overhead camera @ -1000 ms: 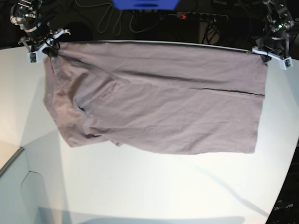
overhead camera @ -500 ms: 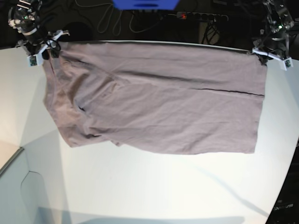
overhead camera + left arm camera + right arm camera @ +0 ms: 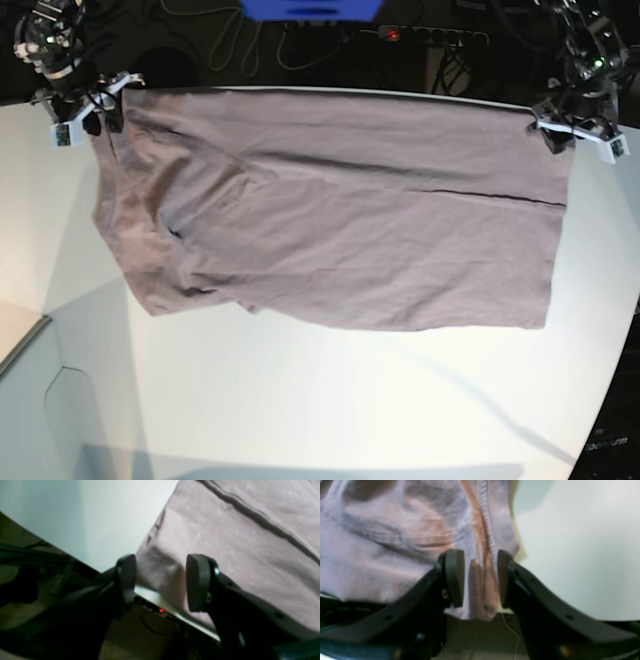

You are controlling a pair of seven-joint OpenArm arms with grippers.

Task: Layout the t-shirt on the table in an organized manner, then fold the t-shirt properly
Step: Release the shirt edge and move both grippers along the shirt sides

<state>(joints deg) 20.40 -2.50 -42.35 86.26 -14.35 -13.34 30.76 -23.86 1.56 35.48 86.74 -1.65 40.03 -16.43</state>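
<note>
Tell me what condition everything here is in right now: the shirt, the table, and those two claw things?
t-shirt: spread across the table, partly folded, rumpled at one side, top edge at the table's far edge.
table: white, bearing the shirt.
left gripper: open, shirt corner between its pads, not pinched.
right gripper: open, a bunched fold of shirt between its pads.
power strip: behind the table, red light on.

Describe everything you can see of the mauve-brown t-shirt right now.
The plain dusty mauve-brown fabric t-shirt lies spread on the white table, its far edge along the table's back rim. Soft, lightly wrinkled cloth with one long dark crease toward the base view's right and bunched folds at the left. A ribbed seam shows in the right wrist view. Both far corners sit between open jaws: the left gripper and the right gripper straddle the cloth without clamping it.
</note>
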